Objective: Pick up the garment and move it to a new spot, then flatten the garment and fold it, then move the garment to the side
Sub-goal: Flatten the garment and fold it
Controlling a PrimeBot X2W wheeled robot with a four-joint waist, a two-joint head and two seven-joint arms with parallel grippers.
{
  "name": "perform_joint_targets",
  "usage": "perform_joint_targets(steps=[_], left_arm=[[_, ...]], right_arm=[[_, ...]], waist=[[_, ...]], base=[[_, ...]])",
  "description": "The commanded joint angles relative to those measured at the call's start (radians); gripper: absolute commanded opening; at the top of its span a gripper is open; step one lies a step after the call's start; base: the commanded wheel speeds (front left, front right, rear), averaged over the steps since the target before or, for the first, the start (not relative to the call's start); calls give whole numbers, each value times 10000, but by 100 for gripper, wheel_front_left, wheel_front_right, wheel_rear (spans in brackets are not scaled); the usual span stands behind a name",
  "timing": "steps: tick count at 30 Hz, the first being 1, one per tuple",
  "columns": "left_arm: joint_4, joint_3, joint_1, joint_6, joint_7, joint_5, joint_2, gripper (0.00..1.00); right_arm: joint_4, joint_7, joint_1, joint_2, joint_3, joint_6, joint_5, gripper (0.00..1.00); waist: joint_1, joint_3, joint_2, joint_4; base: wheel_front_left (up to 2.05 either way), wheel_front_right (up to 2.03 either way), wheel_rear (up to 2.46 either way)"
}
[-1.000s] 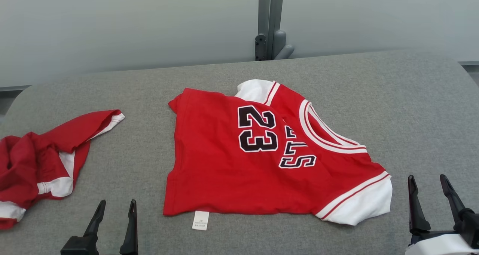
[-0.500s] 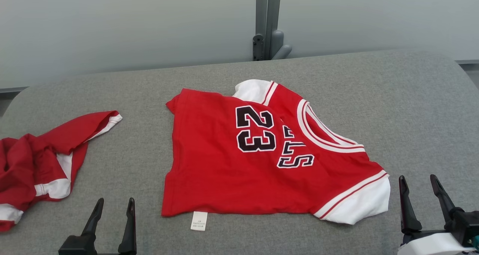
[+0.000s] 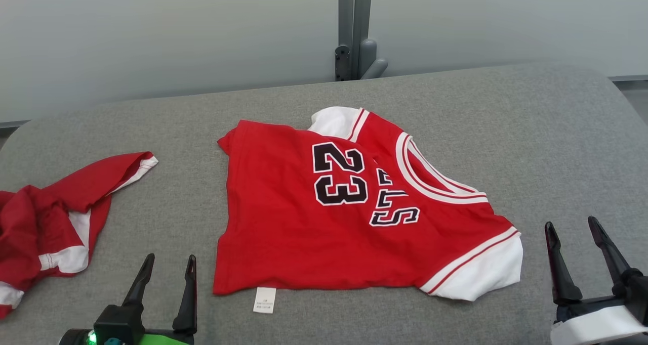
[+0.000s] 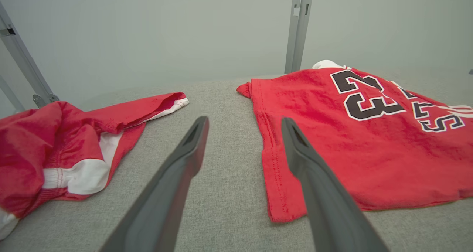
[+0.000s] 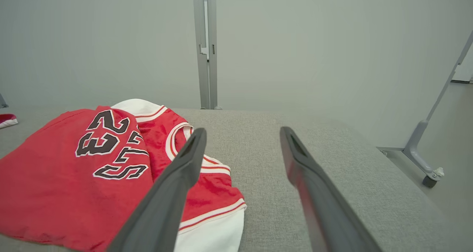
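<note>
Flanking a red number-23 jersey (image 3: 354, 218) on the grey table (image 3: 557, 132), both grippers hang with fingers spread wide and nothing between them. The jersey lies mid-table, its long axis running 9 to 3 o'clock: the hem is toward 9, with a white label (image 3: 265, 300) at its near corner, and the collar and white sleeve are toward 3. From the left gripper (image 3: 170, 257) the hem corner sits at 3 o'clock, just beside it. From the right gripper (image 3: 571, 222) the sleeve lies at 9 o'clock, near but apart. A second red garment (image 3: 50, 218) (crumpled, at the table's 9 o'clock edge) lies well apart. Each arm appears placed to take its own end, the left slightly nearer.
</note>
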Motion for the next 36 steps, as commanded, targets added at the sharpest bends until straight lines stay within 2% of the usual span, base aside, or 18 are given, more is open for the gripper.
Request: perform_joint_targets(steps=[1, 10, 17, 28, 36], left_arm=[[76, -117, -189, -29, 60, -74, 94, 100], [147, -646, -374, -39, 2000, -535, 196, 100], [-2, -618, -728, -18, 2953, -794, 428, 100], [110, -847, -1451, -32, 3463, -1266, 598, 100], [103, -1104, -1528, -40, 3843, -1748, 738, 100]], right_arm=[[66, 43, 126, -224, 61, 0, 155, 100], [90, 2205, 374, -1363, 668, 0, 851, 100], [915, 3321, -350, -1551, 1375, -1, 1339, 100], [2607, 3300, -1977, -1604, 2566, -1, 1793, 100], [3244, 2993, -2504, -1680, 3059, -1, 1997, 100]], waist=[[0, 91, 0, -69], [0, 591, 0, -385], [0, 1444, 0, -528], [0, 2257, 0, -379], [0, 2487, 0, -312]], base=[[0, 0, 0], [0, 0, 0], [0, 0, 0], [0, 0, 0], [0, 0, 0]])
